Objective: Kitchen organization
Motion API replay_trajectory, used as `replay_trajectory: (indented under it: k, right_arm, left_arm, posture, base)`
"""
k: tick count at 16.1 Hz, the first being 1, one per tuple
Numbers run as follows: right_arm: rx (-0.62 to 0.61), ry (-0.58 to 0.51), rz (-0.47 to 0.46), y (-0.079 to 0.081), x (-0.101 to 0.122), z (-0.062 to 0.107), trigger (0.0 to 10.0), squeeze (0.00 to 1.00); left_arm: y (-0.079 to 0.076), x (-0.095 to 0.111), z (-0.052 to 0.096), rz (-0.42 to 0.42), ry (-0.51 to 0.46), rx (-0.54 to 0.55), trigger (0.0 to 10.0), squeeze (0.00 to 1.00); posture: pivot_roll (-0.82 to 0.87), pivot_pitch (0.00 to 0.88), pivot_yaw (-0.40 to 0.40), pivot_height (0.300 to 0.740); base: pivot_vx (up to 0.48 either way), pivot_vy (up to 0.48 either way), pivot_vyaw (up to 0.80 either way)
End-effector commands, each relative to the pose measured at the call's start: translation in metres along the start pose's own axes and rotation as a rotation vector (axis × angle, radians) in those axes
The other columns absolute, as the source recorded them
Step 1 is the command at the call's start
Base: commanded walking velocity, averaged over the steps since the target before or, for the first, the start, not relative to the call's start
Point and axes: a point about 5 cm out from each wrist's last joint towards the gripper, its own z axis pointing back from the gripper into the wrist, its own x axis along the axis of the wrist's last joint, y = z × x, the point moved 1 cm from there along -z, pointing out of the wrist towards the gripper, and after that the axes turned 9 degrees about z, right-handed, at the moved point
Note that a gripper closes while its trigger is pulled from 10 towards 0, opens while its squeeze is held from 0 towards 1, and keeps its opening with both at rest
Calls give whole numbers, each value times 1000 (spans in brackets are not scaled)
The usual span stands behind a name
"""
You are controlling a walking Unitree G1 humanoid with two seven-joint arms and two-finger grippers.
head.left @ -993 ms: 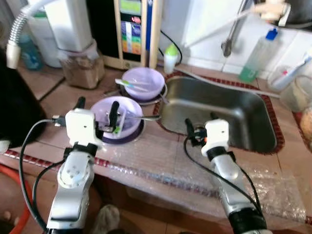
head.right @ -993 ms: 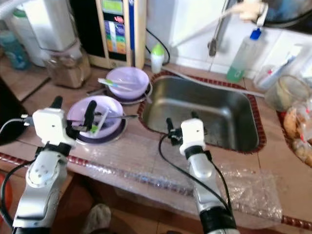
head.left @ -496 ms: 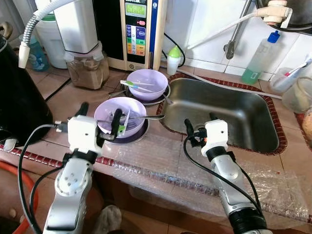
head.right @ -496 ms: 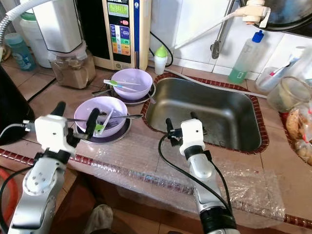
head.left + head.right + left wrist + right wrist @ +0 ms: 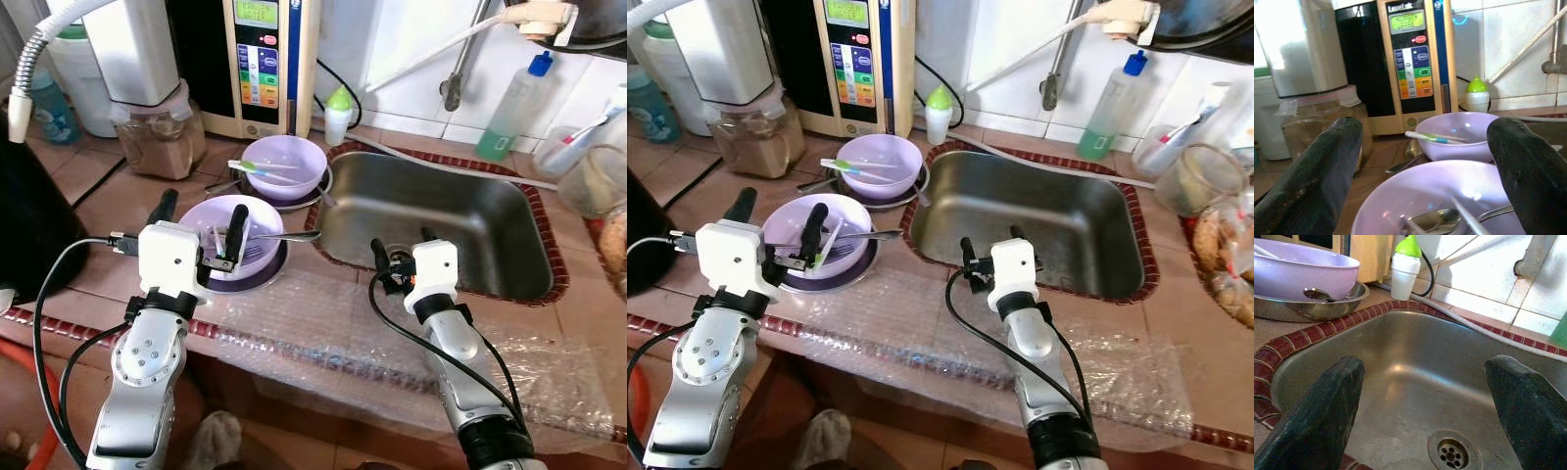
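Both silver arms rise from the bottom edge of the head views and extend forward. The left arm occupies the lower left of the frame; the left gripper [image 5: 201, 223] sits left of centre, its two black fingers [image 5: 1312, 181] spread wide apart. The right arm occupies the lower centre-right; the right gripper [image 5: 402, 249] sits near centre, fingers [image 5: 1312, 416] likewise spread wide. Neither gripper holds anything.
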Motion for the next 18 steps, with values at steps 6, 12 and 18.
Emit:
replay_trajectory:
  k: [6,12,18]
  right_arm:
    - [0,2,7,-1,-2,-2,10000,0]
    - [10,1,12,1,-3,-4,10000,0]
    - [24,-6,17,3,-3,-7,10000,0]
  left_arm:
    - [-2,6,-3,-5,-20,-2,10000,0]
    - [0,7,-3,-18,-27,6,10000,0]
    - [4,11,-4,-78,-46,41,10000,0]
  posture:
    - [46,0,-35,740]
    - [55,0,-40,740]
    - [64,0,-46,740]
  base:
    - [0,-321,0]
    - [0,-259,0]
    - [0,0,0]
